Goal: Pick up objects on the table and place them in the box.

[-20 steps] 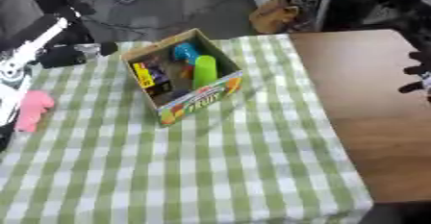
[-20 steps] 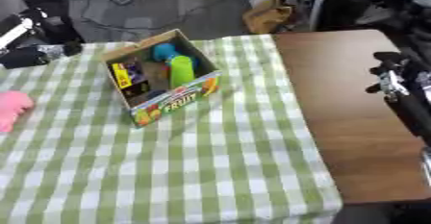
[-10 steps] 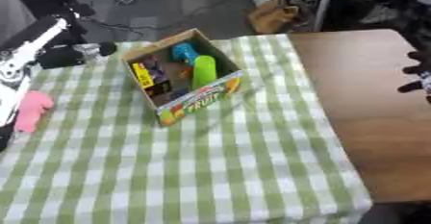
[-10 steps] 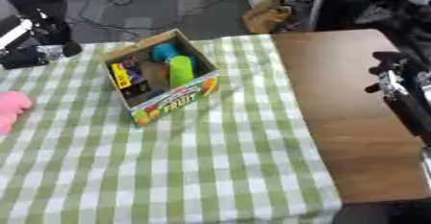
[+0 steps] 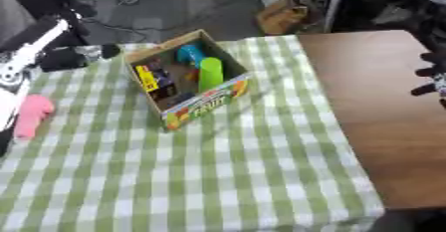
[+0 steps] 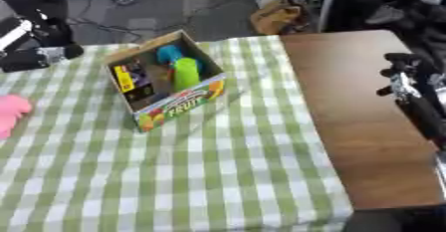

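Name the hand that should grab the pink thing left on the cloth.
Left. The pink thing lies at the table's left edge beside the left arm; the right hand hangs over bare wood far right.

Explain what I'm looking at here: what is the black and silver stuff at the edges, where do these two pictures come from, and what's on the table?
Both pictures come from the two eyes of one camera in the robot's head, looking down at the table, so they are nearly the same. The black and silver parts are the robot's arms. The left robot hand shows at the upper left above the checked cloth; whether its fingers are open or shut cannot be told. The right robot hand is at the right edge over bare wood, fingers mostly open, holding nothing. On the cloth stands a cardboard box with a green, a blue and a yellow thing inside. A pink thing lies on the cloth at the left, not yet boxed.
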{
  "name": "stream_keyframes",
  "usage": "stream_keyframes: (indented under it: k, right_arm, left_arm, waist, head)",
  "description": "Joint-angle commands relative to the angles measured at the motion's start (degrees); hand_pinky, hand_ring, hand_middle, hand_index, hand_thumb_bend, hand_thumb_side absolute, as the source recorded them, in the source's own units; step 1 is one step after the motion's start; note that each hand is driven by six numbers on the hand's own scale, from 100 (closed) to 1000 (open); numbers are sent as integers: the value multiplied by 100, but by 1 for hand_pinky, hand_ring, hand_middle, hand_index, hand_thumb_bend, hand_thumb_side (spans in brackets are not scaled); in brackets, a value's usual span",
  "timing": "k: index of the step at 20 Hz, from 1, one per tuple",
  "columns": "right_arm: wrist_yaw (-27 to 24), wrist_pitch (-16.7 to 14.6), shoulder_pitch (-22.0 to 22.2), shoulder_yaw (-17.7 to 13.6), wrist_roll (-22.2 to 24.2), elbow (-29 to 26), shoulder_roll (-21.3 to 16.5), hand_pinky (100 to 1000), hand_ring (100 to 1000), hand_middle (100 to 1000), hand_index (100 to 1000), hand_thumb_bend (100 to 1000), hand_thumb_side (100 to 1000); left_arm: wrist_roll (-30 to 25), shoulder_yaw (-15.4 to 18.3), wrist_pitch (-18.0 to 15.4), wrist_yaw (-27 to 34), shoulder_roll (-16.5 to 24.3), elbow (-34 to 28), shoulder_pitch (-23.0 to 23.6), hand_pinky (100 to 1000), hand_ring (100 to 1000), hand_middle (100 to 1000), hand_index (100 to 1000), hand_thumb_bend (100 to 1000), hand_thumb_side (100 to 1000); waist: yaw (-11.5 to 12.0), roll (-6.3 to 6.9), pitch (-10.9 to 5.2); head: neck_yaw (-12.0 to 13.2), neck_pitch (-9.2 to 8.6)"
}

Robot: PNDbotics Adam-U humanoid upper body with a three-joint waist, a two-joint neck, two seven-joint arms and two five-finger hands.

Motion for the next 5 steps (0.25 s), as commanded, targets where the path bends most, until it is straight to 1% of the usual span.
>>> stream_keyframes:
  k: [1,3,4,5]
  right_arm:
    - [11,-6,-68,-61,-17,-68,-122,599,757,808,823,100,730]
    - [11,-4,-68,-65,-22,-68,-123,599,757,808,823,100,730]
    - [12,-3,-67,-67,-25,-68,-125,599,757,807,823,100,729]
    - [12,-1,-65,-73,-31,-67,-123,599,756,808,822,100,729]
  left_arm:
    - [146,119,16,127,175,-237,-22,715,786,852,849,807,811]
    - [240,159,27,214,185,-347,50,705,779,848,846,805,804]
    - [293,186,40,253,200,-398,98,675,757,838,841,807,791]
    - [361,264,24,300,180,-476,172,669,755,837,841,808,789]
  waist:
    - [9,-47,-63]
    - [12,-48,-61]
    - [16,-48,-60]
    - [24,-48,-57]
  head:
    - [-9,-5]
    - [-24,-5]
    - [-31,-5]
    - [-40,-5]
